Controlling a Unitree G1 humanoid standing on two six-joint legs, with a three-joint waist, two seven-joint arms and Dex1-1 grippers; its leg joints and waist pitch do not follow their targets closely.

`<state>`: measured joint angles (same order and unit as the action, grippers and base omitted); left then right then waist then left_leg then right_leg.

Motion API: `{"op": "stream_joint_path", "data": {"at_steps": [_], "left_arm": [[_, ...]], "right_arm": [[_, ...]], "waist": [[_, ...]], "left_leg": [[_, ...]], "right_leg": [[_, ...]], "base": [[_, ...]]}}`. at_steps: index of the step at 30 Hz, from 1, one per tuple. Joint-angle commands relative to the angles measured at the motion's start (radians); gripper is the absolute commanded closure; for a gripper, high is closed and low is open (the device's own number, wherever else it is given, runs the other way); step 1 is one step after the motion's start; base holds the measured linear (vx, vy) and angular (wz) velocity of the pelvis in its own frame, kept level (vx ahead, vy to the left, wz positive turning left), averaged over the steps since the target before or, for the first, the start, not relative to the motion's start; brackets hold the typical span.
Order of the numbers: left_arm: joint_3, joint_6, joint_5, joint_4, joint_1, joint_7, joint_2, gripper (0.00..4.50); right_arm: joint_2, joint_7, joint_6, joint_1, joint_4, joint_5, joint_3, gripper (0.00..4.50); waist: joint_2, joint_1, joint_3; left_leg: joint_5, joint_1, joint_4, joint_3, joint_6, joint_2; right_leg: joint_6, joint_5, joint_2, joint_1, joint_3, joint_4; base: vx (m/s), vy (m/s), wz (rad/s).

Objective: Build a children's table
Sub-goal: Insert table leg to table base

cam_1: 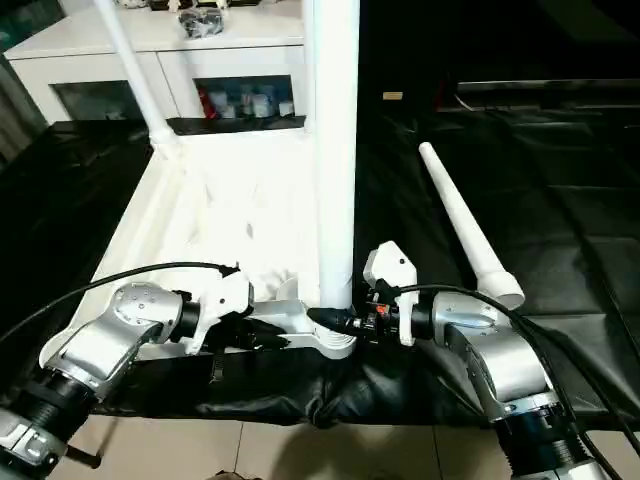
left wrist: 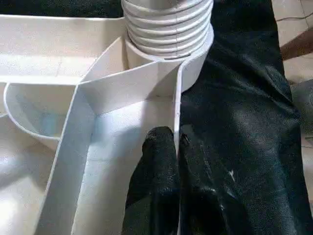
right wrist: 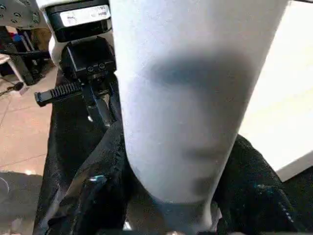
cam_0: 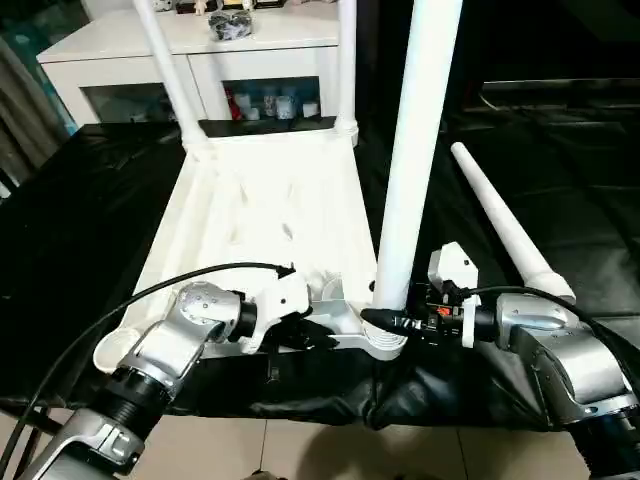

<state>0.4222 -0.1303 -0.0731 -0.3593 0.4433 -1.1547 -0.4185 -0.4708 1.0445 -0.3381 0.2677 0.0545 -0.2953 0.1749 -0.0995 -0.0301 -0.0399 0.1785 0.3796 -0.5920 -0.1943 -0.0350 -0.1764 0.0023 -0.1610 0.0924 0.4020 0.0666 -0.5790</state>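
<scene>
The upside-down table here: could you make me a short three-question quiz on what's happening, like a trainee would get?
1. True or false: two legs already stand in the far corners of the tabletop.
2. What does the left end effector pinch? A) a loose leg B) the tabletop's edge wall C) the black cloth
3. Where is the leg not yet fitted?

Key
1. True.
2. B; its fingers close on the thin wall beside the near socket.
3. It lies on the black cloth, on the robot's right. The right end effector clasps the upright near leg at its base.
</scene>
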Motion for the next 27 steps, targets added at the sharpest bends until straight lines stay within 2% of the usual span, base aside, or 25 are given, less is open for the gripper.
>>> {"op": "stream_joint_path", "data": {"at_steps": [1,6,9,11,12,14,16,17,18,24,27], "left_arm": [[0.001,-0.010,0.021,-0.022,0.015,0.013,-0.006,4.50],[0.000,-0.008,0.026,-0.026,0.018,0.008,-0.006,4.50],[-0.017,-0.036,0.009,-0.022,0.022,0.022,0.010,4.50],[-0.044,-0.098,-0.009,-0.017,0.036,0.077,0.049,4.50],[-0.059,-0.114,-0.011,-0.027,0.048,0.119,0.077,4.50],[-0.067,-0.117,-0.010,-0.035,0.056,0.142,0.093,4.50],[-0.067,-0.100,0.008,-0.062,0.074,0.177,0.112,4.50],[-0.066,-0.096,0.016,-0.074,0.081,0.189,0.117,4.50],[-0.064,-0.088,0.023,-0.084,0.088,0.197,0.121,4.50],[-0.065,-0.084,0.031,-0.079,0.091,0.198,0.133,4.50],[-0.051,-0.039,0.040,-0.077,0.081,0.185,0.124,4.50]], "right_arm": [[-0.001,-0.007,0.006,-0.007,-0.007,0.017,0.010,2.55],[0.004,-0.016,0.008,-0.002,-0.004,0.013,0.005,2.55],[0.032,-0.074,0.032,0.026,0.031,0.024,-0.021,2.55],[0.070,-0.180,0.066,0.072,0.111,0.058,-0.057,2.55],[0.086,-0.233,0.078,0.098,0.156,0.072,-0.076,2.55],[0.093,-0.258,0.083,0.110,0.179,0.077,-0.085,2.55],[0.104,-0.294,0.089,0.132,0.221,0.083,-0.098,2.56],[0.108,-0.303,0.095,0.139,0.236,0.087,-0.099,2.56],[0.112,-0.310,0.100,0.146,0.250,0.089,-0.101,2.56],[0.139,-0.322,0.141,0.167,0.306,0.071,-0.123,2.56],[0.144,-0.320,0.145,0.167,0.305,0.048,-0.143,2.56]], "waist": [[0.007,-0.002,0.054],[0.007,-0.002,0.053],[0.006,-0.001,0.052],[0.009,0.007,0.051],[0.016,0.011,0.050],[0.012,0.020,0.050],[0.019,0.024,0.053],[0.020,0.027,0.054],[0.021,0.025,0.057],[0.021,0.020,0.066],[0.021,0.015,0.068]], "left_leg": [[0.382,-0.019,0.080,0.031,0.018,-0.045],[0.384,-0.019,0.080,0.031,0.019,-0.045],[0.389,-0.019,0.080,0.032,0.016,-0.045],[0.393,-0.016,0.079,0.034,0.005,-0.040],[0.389,-0.014,0.079,0.035,0.004,-0.039],[0.396,-0.018,0.075,0.035,0.004,-0.037],[0.384,-0.014,0.075,0.035,0.017,-0.037],[0.363,-0.007,0.075,0.034,0.026,-0.036],[0.345,-0.011,0.072,0.032,0.035,-0.035],[0.237,-0.003,0.065,0.028,0.077,-0.040],[0.212,-0.004,0.062,0.027,0.093,-0.041]], "right_leg": [[-0.166,-0.428,0.052,-0.037,-0.033,0.082],[-0.162,-0.446,0.052,-0.036,-0.032,0.083],[-0.158,-0.461,0.052,-0.035,-0.032,0.084],[-0.156,-0.490,0.054,-0.036,-0.027,0.085],[-0.147,-0.510,0.053,-0.037,-0.025,0.085],[-0.141,-0.529,0.053,-0.033,-0.023,0.090],[-0.139,-0.504,0.051,-0.036,-0.024,0.091],[-0.146,-0.471,0.051,-0.040,-0.024,0.088],[-0.152,-0.449,0.051,-0.039,-0.025,0.088],[-0.215,-0.283,0.051,-0.048,-0.027,0.068],[-0.223,-0.245,0.052,-0.049,-0.028,0.064]], "base": [[0.000,0.000,0.00],[0.000,0.000,0.00],[0.000,0.000,0.00],[0.000,0.000,0.00],[0.000,0.000,0.00],[0.000,0.000,0.00],[0.000,0.000,0.00],[0.000,0.000,0.00],[0.000,0.000,0.00],[0.000,0.000,0.00],[0.000,0.000,0.00]]}}
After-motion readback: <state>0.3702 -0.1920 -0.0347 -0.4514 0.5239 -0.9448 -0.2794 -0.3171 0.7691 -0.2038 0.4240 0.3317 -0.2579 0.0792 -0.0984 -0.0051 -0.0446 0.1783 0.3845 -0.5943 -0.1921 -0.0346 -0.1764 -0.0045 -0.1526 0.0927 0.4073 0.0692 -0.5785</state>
